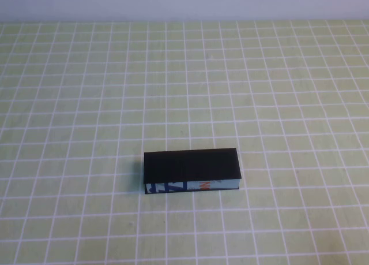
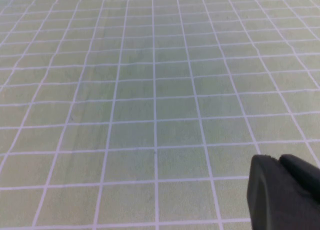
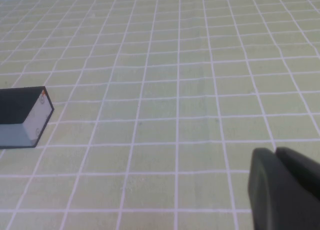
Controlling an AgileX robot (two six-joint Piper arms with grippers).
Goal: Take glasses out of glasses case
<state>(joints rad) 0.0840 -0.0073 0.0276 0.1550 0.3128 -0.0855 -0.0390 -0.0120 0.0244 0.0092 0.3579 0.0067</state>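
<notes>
Green grid tablecloth [image 1: 86, 103]; glasses case [image 1: 191, 171] lid down, contents hidden. Left end effector [image 2: 285, 195], right end effector [image 3: 285, 190]: fingers shut, empty.

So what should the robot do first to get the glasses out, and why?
Probably bring the right gripper over to the glasses case to lift its lid. The case lies shut on the checked table, so the glasses are hidden inside. The right wrist view already shows one end of the case, while the left gripper sees only bare cloth. Neither arm shows in the high view yet.
</notes>
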